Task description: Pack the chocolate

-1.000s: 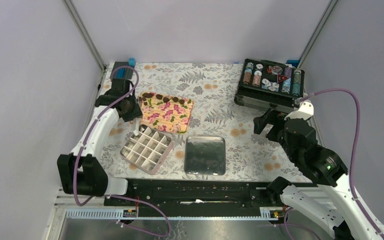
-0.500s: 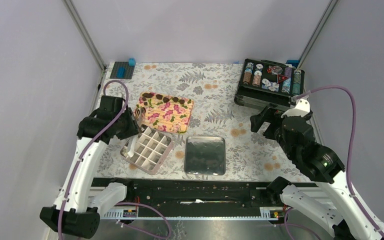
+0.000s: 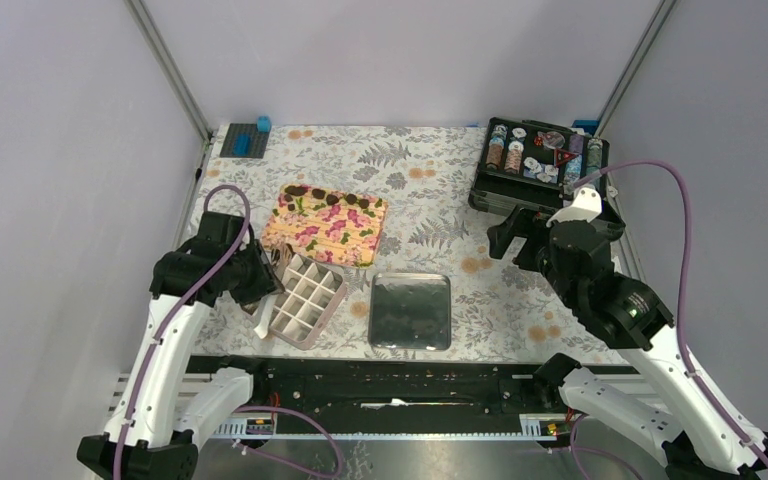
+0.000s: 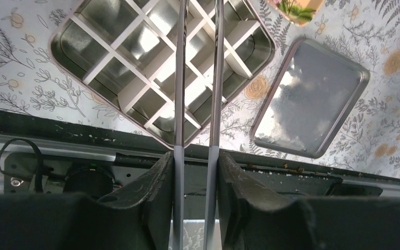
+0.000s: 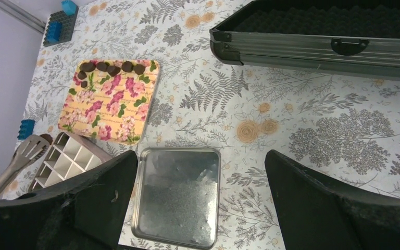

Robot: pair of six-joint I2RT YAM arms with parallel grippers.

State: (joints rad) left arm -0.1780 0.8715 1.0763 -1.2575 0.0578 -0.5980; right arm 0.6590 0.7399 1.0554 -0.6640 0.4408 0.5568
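Several dark brown chocolate pieces [image 3: 305, 190] [image 5: 109, 66] lie along the far edge of a floral board [image 3: 330, 225]. The pink gridded box [image 3: 332, 300] [image 4: 62, 39] [image 5: 91, 151] sits in front of it, its cells showing bare. My left gripper [image 3: 258, 287] [image 4: 195, 166] is shut on metal tongs [image 4: 179, 78] [image 5: 23, 153], whose arms reach over the box. One dark brown piece [image 5: 46, 138] shows at the tongs' head, by the box's far left corner. My right gripper [image 3: 510, 240] [image 5: 202, 155] hangs open above the table, right of the metal tray, holding nothing.
A shallow metal tray [image 3: 410, 310] [image 4: 312, 104] [image 5: 179, 195] lies right of the box. An open black case of poker chips [image 3: 545, 165] [image 5: 317, 44] stands at the back right. Blue blocks [image 3: 245, 140] [image 5: 60, 26] sit at the back left corner.
My left arm has drawn back from the floral board towards the near edge, carrying the tongs over the gridded box. The right arm has shifted a little left and forward, still open.
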